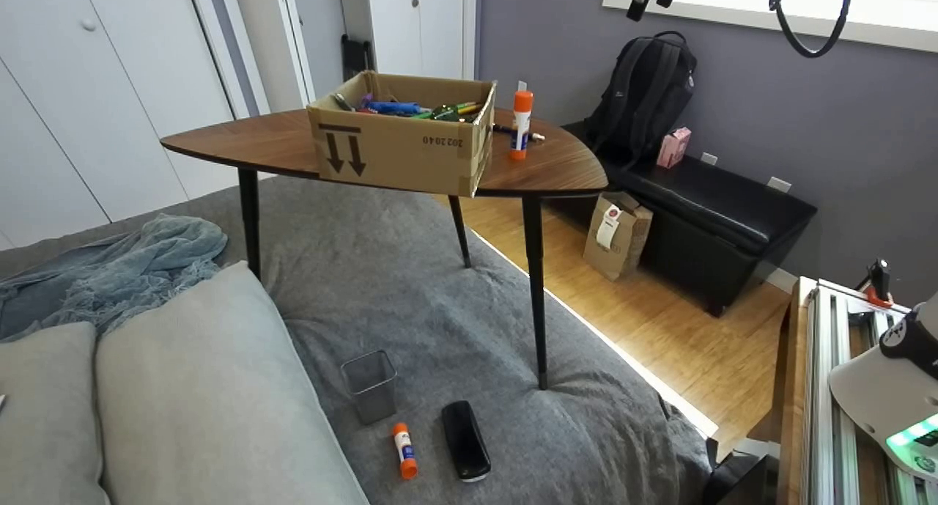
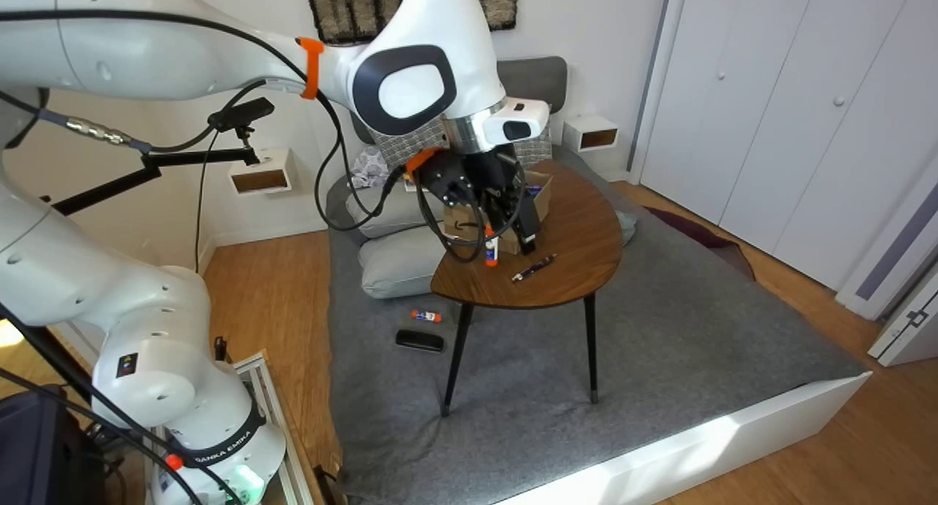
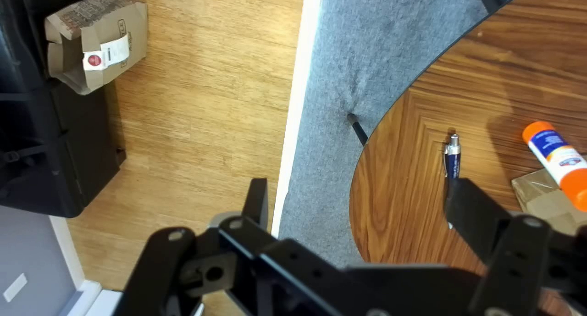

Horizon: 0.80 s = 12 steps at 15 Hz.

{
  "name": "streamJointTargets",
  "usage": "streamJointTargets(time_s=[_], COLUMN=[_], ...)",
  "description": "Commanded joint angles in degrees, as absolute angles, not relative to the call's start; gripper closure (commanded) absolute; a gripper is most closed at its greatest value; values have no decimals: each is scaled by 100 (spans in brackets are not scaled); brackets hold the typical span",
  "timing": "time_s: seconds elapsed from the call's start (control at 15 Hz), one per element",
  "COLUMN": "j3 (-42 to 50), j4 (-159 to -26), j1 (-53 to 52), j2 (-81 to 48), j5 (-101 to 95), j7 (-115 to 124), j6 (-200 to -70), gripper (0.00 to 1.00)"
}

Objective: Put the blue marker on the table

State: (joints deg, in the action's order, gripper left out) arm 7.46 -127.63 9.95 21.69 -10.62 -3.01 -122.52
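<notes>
Marker: slim navy pen, prob. the task's; lies flat on table btwn glue & rounded rim, touching neither. Partly hidden by a finger in wrist view. If it's the right one, job looks done.
Box: at table edge, mouth up, heaped w/ pens; prob. put there for top-down picks. Printed arrows point down, so prob. an old carton reused as bin. Blue bits inside too; if one of those is meant, task's not yet done.
Gripper: fingers spread wide, nothing btwn; hangs well above table, prob. b/c nothing needs holding. Height spares glue & box a knock.
Glue: upright on its end near box, apart from it. Small base, so a bump could topple it.
Table: stands on bed, prob. to bring its top w/in reach of the arm. Soft footing may wobble if pressed.
Bed: spare glue, case & cup here, off the table; prob. parked out of the way.
</notes>
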Motion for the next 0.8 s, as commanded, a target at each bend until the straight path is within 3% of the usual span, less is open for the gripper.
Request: streamJointTargets(time_s=[0.0, 0.73], j3=[630, -419], j4=[-12491, -10628], j1=[925, 113], j2=[1973, 347], j5=[-1075, -785], j7=[-60, 1913], j6=[-12170, -11530], gripper=[0, 0])
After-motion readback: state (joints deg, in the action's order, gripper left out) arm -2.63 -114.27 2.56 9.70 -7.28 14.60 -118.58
